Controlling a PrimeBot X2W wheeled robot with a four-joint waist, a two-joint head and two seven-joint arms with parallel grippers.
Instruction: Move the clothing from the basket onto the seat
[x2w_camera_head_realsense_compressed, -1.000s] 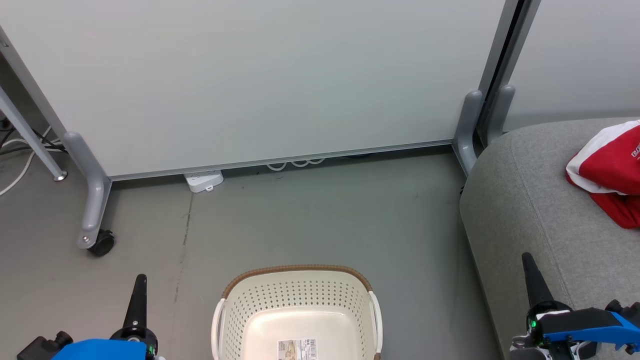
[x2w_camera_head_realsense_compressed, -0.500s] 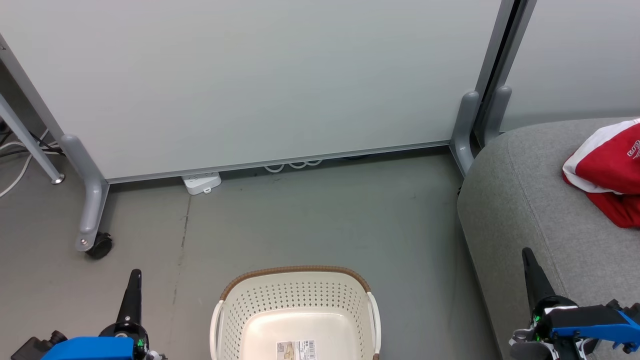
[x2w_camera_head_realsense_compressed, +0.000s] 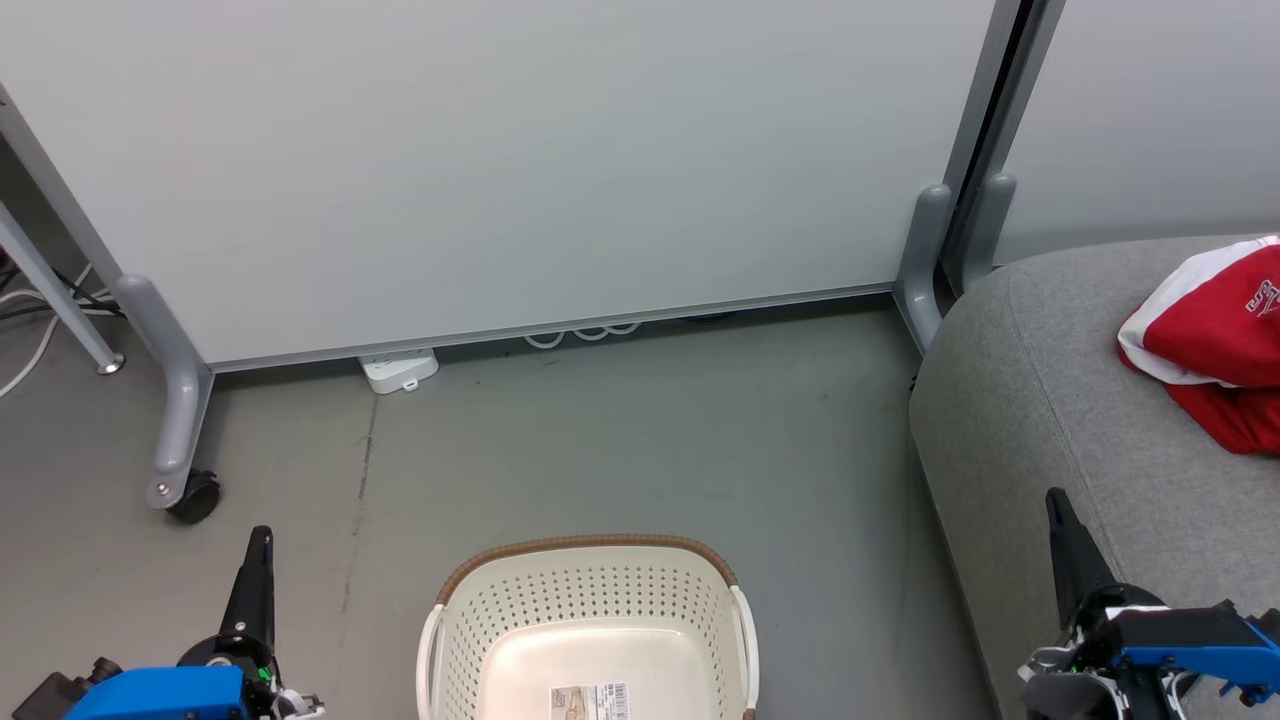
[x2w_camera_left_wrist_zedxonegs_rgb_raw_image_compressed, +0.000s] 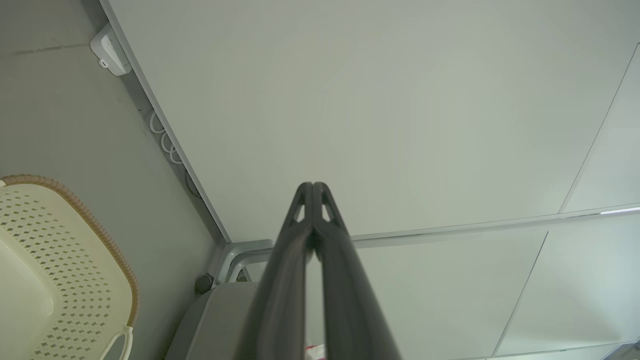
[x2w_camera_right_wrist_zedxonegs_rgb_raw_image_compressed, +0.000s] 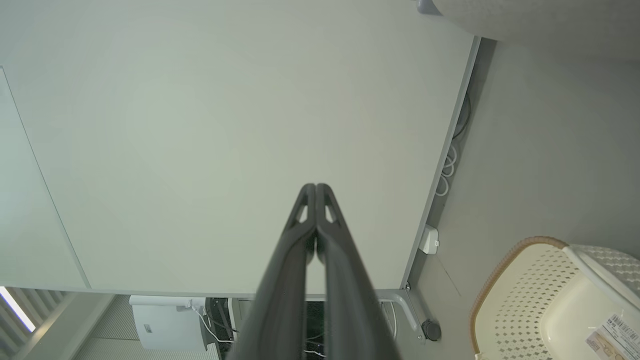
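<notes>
The clothing (x2w_camera_head_realsense_compressed: 1205, 340) lies on the seat (x2w_camera_head_realsense_compressed: 1030, 400), up past the right fingers (x2w_camera_head_realsense_compressed: 1074, 550). These and the left fingers (x2w_camera_head_realsense_compressed: 251, 590) are pressed together, empty.

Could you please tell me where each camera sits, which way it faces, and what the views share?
Head view: on the robot's head, facing forward and down at the cream-white perforated plastic basket, large grey fabric seat and red-and-white clothing; shut left gripper lower left, shut right gripper lower right.
Left wrist view: on the left wrist, looking along its closed dark fingers at the pale partition panel.
Right wrist view: on the right wrist, along its closed fingers at that panel.
Shared: all three show the basket and panel.
</notes>
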